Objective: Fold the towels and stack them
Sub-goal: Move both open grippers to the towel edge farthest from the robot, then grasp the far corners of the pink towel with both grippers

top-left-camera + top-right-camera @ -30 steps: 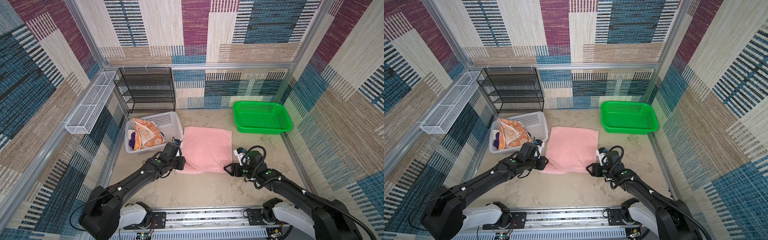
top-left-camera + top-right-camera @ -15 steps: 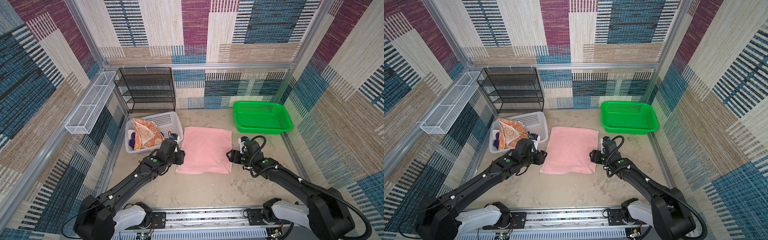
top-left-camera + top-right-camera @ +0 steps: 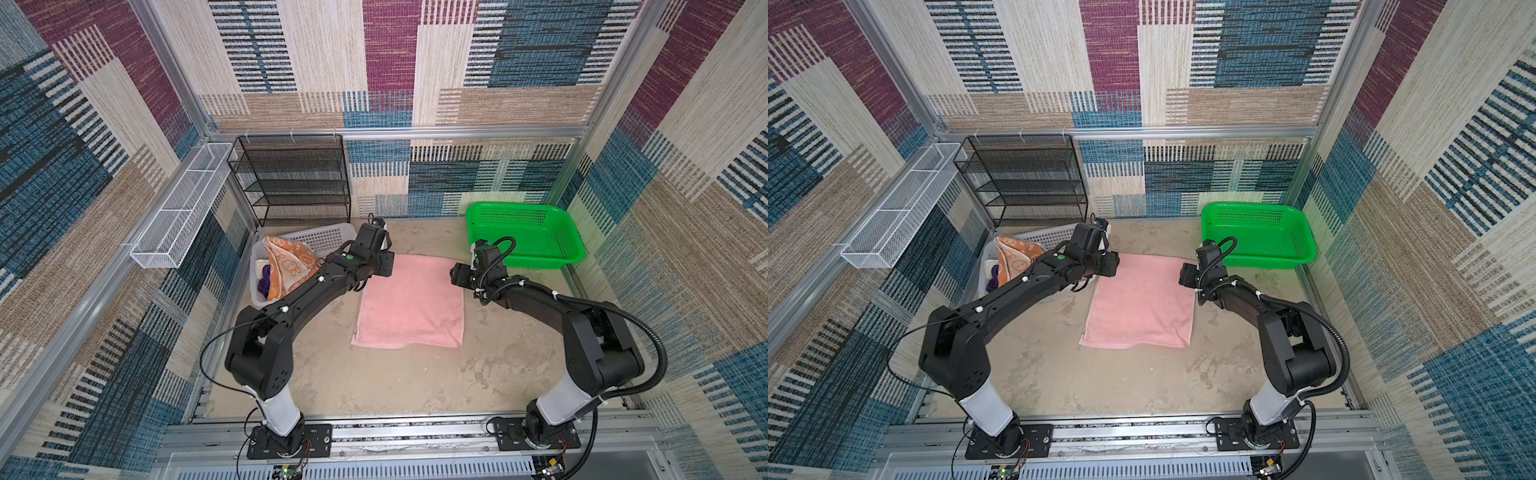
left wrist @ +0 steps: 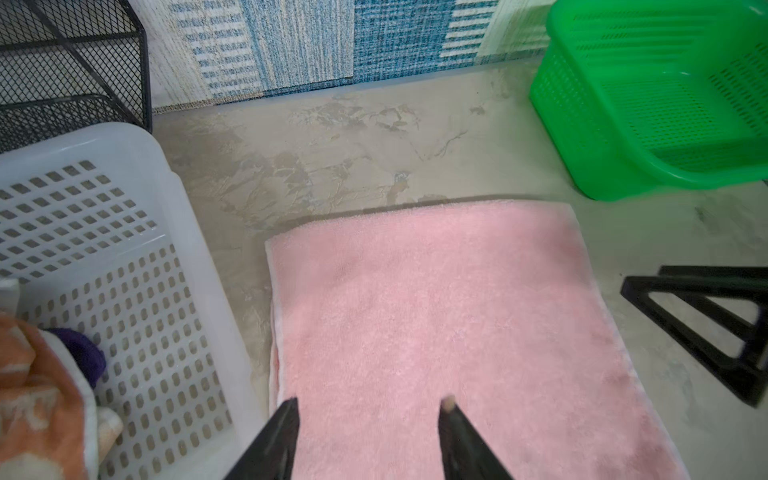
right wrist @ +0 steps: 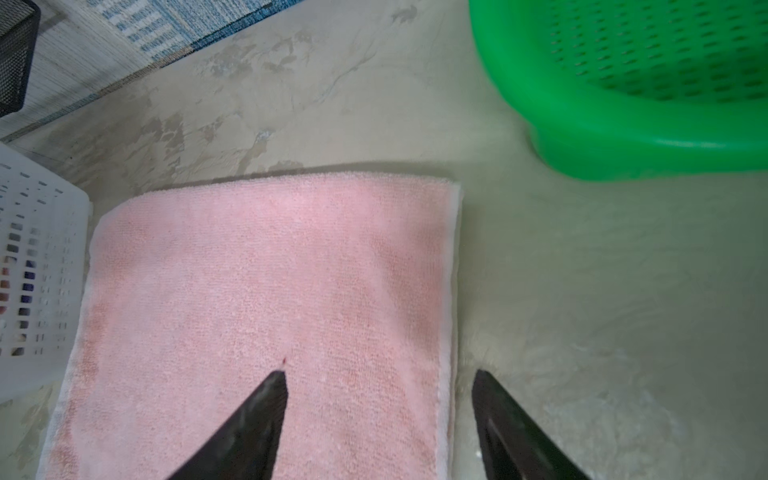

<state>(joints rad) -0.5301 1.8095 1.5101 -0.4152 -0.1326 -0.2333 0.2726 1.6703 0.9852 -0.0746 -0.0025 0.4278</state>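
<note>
A pink towel (image 3: 411,303) lies folded flat mid-table, seen in both top views. My left gripper (image 3: 384,266) hovers open over its far left corner, with bare pink cloth between the fingertips in the left wrist view (image 4: 368,405). At the far right corner, my right gripper (image 3: 457,276) is open too and straddles the towel's right edge (image 5: 380,376). Neither holds anything. An orange towel with cartoon figures (image 3: 289,266) and a purple towel (image 3: 264,284) sit bunched in the white basket (image 3: 324,237).
A green basket (image 3: 523,237) stands at the back right, close behind my right gripper. A black mesh rack (image 3: 295,178) is against the back wall, and a white wire tray (image 3: 183,208) hangs on the left wall.
Both grippers have moved from the pink towel's near end to its far corners. The rumpled near left corner now lies flat.
</note>
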